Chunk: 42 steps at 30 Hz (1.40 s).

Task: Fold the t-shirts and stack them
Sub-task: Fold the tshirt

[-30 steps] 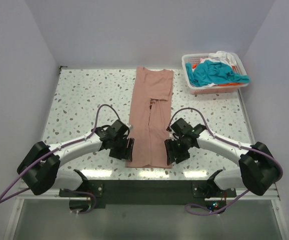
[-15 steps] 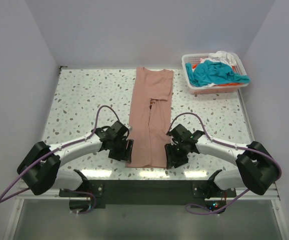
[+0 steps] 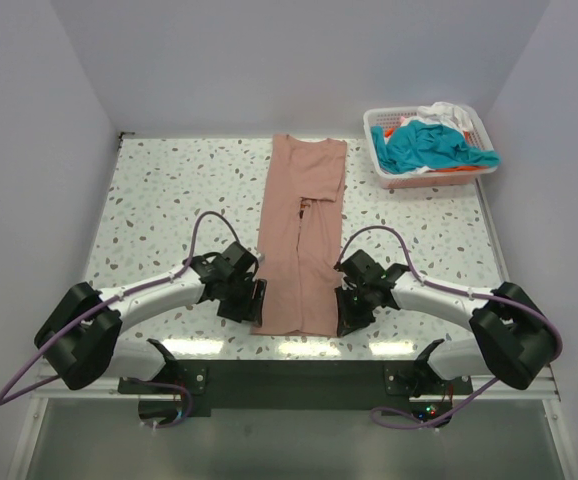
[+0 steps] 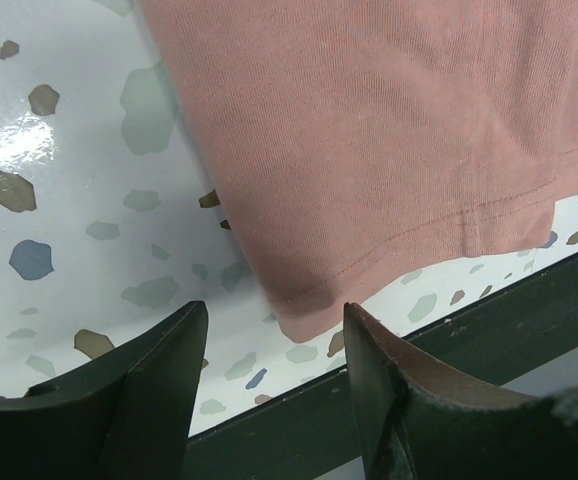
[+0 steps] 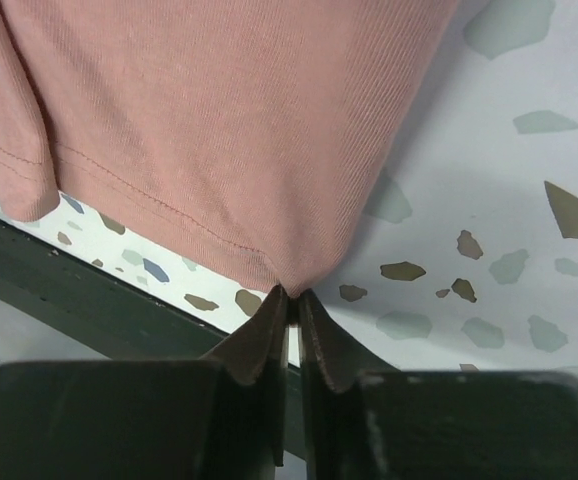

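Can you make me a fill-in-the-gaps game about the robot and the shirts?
1. The right pincer is shut on a corner of the ____ t-shirt.
2. The left pincer, beside the shirt's other near corner, is ____.
3. The other clothes lie in a white ____.
Missing words: pink, open, basket.

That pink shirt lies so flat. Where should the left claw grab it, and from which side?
Its near-left hem corner. The pink t-shirt lies flat in a long folded strip, so only its edges offer a pinch. That corner sits between the open fingers of the left gripper; slide in low from the robot's side. The right gripper pinches the other near corner likewise.
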Each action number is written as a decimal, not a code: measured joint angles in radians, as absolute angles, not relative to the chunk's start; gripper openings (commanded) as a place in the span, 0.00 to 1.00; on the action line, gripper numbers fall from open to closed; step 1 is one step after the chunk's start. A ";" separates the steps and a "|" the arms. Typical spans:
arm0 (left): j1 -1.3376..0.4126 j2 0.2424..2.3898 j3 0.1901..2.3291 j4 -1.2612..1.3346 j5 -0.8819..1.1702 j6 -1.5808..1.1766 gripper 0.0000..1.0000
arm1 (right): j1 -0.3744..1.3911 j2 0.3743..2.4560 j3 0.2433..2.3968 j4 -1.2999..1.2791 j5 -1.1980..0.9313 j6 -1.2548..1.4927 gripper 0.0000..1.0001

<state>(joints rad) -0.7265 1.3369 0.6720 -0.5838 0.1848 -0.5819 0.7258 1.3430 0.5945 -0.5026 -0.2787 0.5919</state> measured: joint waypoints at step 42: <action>-0.725 1.320 0.600 -0.546 0.268 -0.644 0.00 | 0.745 1.257 0.595 -0.596 -0.337 0.585 0.00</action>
